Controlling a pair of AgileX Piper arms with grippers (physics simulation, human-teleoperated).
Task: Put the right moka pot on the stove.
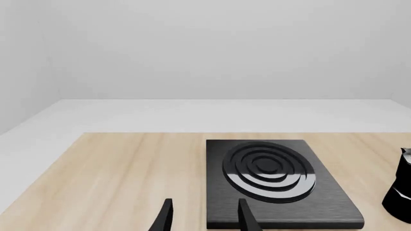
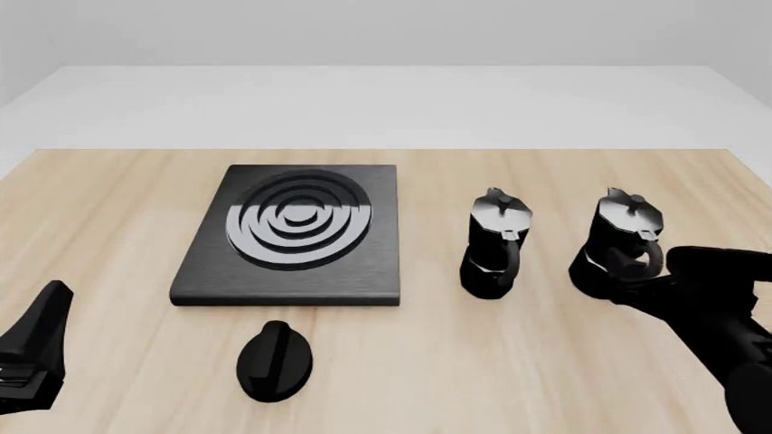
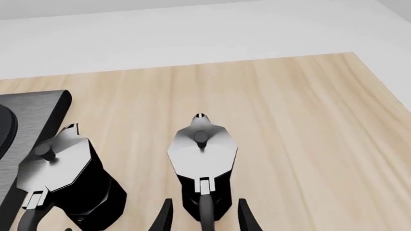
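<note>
The right moka pot (image 2: 623, 237) (image 3: 202, 156) is black with a grey lid and stands upright on the wooden table, right of a near-identical pot (image 2: 494, 244) (image 3: 64, 178). My right gripper (image 3: 205, 204) is open, its fingers either side of the right pot's curved handle without closing on it. The stove (image 2: 289, 237) (image 1: 276, 185), a black slab with silver rings, lies to the left with nothing on it. My left gripper (image 1: 205, 204) is open and empty, low over the table before the stove's near left corner.
A small black oval dial knob (image 2: 275, 360) lies on the table in front of the stove. The other moka pot stands between the right pot and the stove. My left arm (image 2: 31, 357) sits at the table's near left.
</note>
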